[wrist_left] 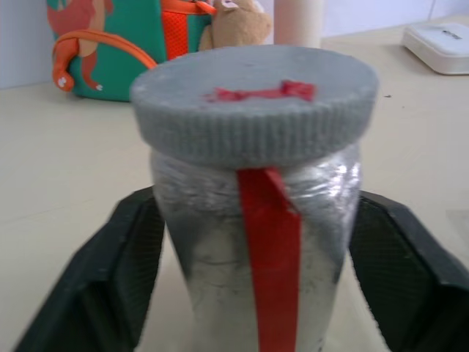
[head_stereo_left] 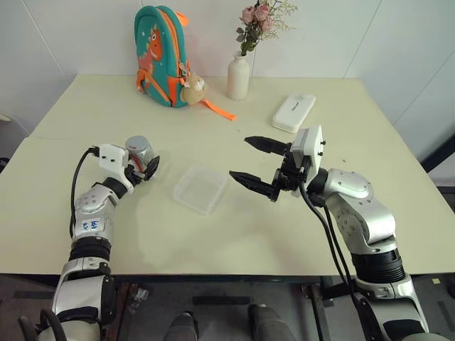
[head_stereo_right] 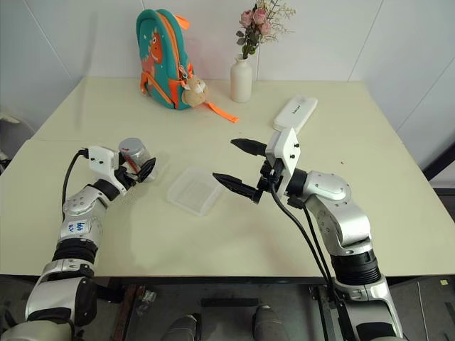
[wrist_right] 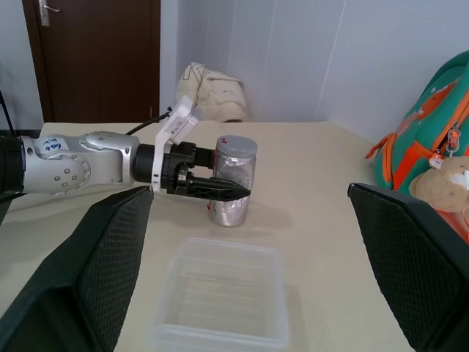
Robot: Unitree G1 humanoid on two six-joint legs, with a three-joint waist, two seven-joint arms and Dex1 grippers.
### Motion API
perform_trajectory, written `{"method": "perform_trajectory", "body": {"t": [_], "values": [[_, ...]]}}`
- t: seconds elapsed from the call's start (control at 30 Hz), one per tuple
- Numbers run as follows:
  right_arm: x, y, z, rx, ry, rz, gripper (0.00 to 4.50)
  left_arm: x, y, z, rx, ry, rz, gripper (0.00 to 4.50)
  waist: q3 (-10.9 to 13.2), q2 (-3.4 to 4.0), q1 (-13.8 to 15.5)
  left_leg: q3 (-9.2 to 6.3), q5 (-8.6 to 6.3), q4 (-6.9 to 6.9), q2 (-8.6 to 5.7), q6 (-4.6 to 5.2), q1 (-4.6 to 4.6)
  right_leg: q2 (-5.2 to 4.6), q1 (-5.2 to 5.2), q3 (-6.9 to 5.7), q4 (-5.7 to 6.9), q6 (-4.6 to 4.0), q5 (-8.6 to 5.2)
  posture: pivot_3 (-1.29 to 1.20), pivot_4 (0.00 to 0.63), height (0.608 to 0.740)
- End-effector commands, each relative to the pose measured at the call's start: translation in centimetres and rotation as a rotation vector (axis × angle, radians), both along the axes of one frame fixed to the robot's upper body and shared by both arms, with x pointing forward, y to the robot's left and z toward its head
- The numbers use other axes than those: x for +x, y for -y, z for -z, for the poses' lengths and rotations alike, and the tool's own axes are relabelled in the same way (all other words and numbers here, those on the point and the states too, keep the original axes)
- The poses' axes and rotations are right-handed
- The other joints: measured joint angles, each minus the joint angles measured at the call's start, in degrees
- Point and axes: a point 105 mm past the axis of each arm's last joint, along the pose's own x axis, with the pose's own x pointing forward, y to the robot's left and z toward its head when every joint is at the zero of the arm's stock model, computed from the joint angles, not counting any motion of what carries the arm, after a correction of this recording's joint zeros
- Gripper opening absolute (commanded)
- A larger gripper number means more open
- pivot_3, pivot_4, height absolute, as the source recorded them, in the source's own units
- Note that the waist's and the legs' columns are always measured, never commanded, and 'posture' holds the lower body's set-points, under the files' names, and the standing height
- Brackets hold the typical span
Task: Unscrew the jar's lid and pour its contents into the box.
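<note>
The jar, a small silvery cylinder with a red stripe, stands upright on the table at the left. Its grey ribbed lid sits on top. My left gripper is closing around the jar below the lid, one black finger on each side of the wall. The contents are hidden behind the silvery wall. The clear box lies flat at mid-table, right of the jar. My right gripper hovers open just right of the box, pointing left toward the jar, nothing between its fingers.
A teal and orange backpack with a plush toy stands at the back, a white flower vase beside it. A white oblong case lies at the back right, behind my right gripper.
</note>
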Motion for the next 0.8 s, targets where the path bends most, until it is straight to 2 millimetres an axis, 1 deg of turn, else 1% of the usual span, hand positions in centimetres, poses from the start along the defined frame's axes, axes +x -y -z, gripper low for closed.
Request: {"method": "perform_trajectory", "body": {"t": [0.03,0.1,0.33,0.43,0.47,0.53,0.6,0.63,0.67,0.73,0.8], "values": [[-0.6,0.0,-0.8,0.024,0.041,-0.007,4.50,0.0,-0.1,-2.1,0.033,0.078,0.004,2.59,0.00,0.00,0.00,0.00,0.00,0.00,0.00,0.00,0.00,0.00,0.00,0.00,0.01,0.00,0.00,0.00,0.150,0.740],[-0.6,0.0,-0.5,0.021,0.034,-0.005,4.50,-0.2,-0.3,-2.3,0.039,0.093,-0.002,1.98,0.00,0.00,-0.01,0.00,0.00,0.00,0.00,0.00,0.01,0.00,0.00,0.00,0.01,0.00,0.00,0.00,0.150,0.740],[-0.6,-0.1,0.0,0.017,0.021,-0.004,4.50,-1.4,0.0,-3.0,0.024,0.148,0.035,1.97,0.00,0.00,-0.07,0.00,0.00,-0.02,0.00,0.00,0.00,0.00,-0.01,0.00,0.00,0.00,0.00,0.00,0.150,0.740],[-0.8,-0.3,-0.1,0.015,0.022,-0.009,4.50,-2.5,0.6,-4.1,-0.023,0.179,0.071,1.97,0.00,0.00,-0.05,0.00,0.00,-0.01,0.01,0.00,0.00,0.00,-0.01,0.01,0.02,0.00,0.00,0.00,0.150,0.740],[-0.8,-0.4,-0.2,0.016,0.023,-0.011,4.50,-3.2,1.2,-4.7,-0.037,0.195,0.115,1.97,0.00,0.00,-0.02,0.00,0.00,-0.01,0.01,0.00,0.00,-0.01,-0.01,0.01,0.02,0.00,0.00,0.00,0.150,0.740],[-0.8,-0.5,-0.7,0.031,0.007,-0.012,4.50,-5.7,3.0,-6.3,-0.038,0.205,0.274,1.97,0.00,0.00,-0.17,0.00,0.00,-0.01,0.01,0.00,-0.01,-0.01,-0.01,0.01,0.02,0.00,0.00,0.00,0.150,0.740],[-1.0,-1.3,-1.4,0.041,-0.027,-0.042,4.50,-8.0,4.4,-7.0,-0.004,0.154,0.421,1.97,0.01,0.00,-0.30,0.00,-0.01,-0.04,0.03,-0.02,-0.02,-0.01,-0.03,0.02,0.03,-0.03,-0.02,0.00,0.150,0.740],[-1.0,-1.6,-1.7,0.043,-0.037,-0.054,4.50,-8.5,4.7,-7.0,0.003,0.128,0.454,1.97,0.02,0.03,-0.30,-0.01,-0.01,-0.06,0.05,-0.03,-0.03,0.00,-0.05,0.02,0.05,-0.05,-0.03,0.00,0.150,0.740],[-1.3,-2.3,-2.3,0.061,-0.063,-0.083,4.50,-9.3,5.2,-7.3,0.022,0.094,0.512,1.97,0.06,0.08,-0.29,-0.01,-0.01,-0.06,0.05,-0.02,-0.01,0.00,-0.07,0.02,0.10,-0.08,-0.05,0.00,0.150,0.740],[-1.6,-3.6,-3.2,0.077,-0.089,-0.122,4.50,-10.1,6.0,-7.6,0.028,0.038,0.585,1.97,0.08,0.13,-0.42,-0.01,0.01,-0.05,0.06,0.01,0.05,0.02,-0.07,0.02,0.14,-0.13,-0.07,0.00,0.150,0.740],[-1.9,-4.7,-3.7,0.093,-0.127,-0.151,4.50,-10.8,6.9,-7.5,0.030,-0.018,0.660,1.97,0.09,0.15,-0.44,-0.01,0.03,-0.04,0.06,0.03,0.07,0.02,-0.05,0.02,0.11,-0.49,-0.27,0.00,0.150,0.740]]}}
